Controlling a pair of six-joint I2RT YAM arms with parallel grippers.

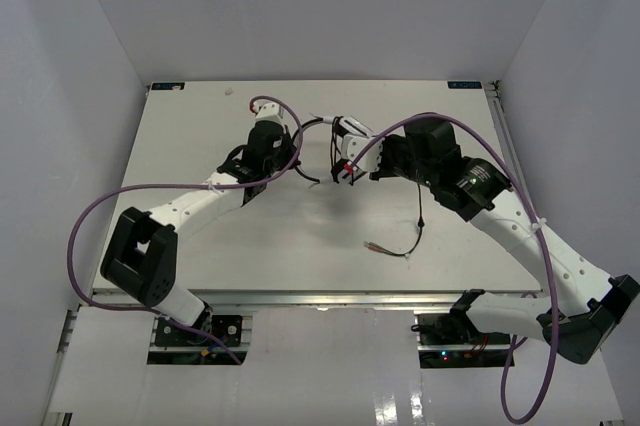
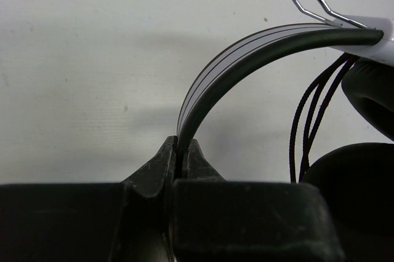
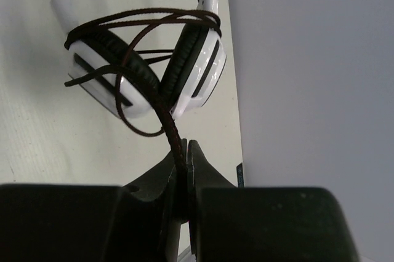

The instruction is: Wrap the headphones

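Observation:
The white-and-black headphones (image 1: 348, 146) hang above the table's far middle, between my two arms. My left gripper (image 2: 180, 146) is shut on the headband (image 2: 240, 59), which arches up and to the right toward the ear cups. My right gripper (image 3: 184, 148) is shut on the dark braided cord (image 3: 173, 133), just below the cups. Several turns of cord (image 3: 148, 19) run round both white ear cups (image 3: 200, 71). The rest of the cord (image 1: 418, 226) trails down onto the table, ending near the plug (image 1: 378, 245).
Purple arm cables (image 1: 90, 216) loop over the left side and arc above the right arm (image 1: 420, 121). White walls close in the table on three sides. A metal rail (image 1: 300, 298) marks the near edge.

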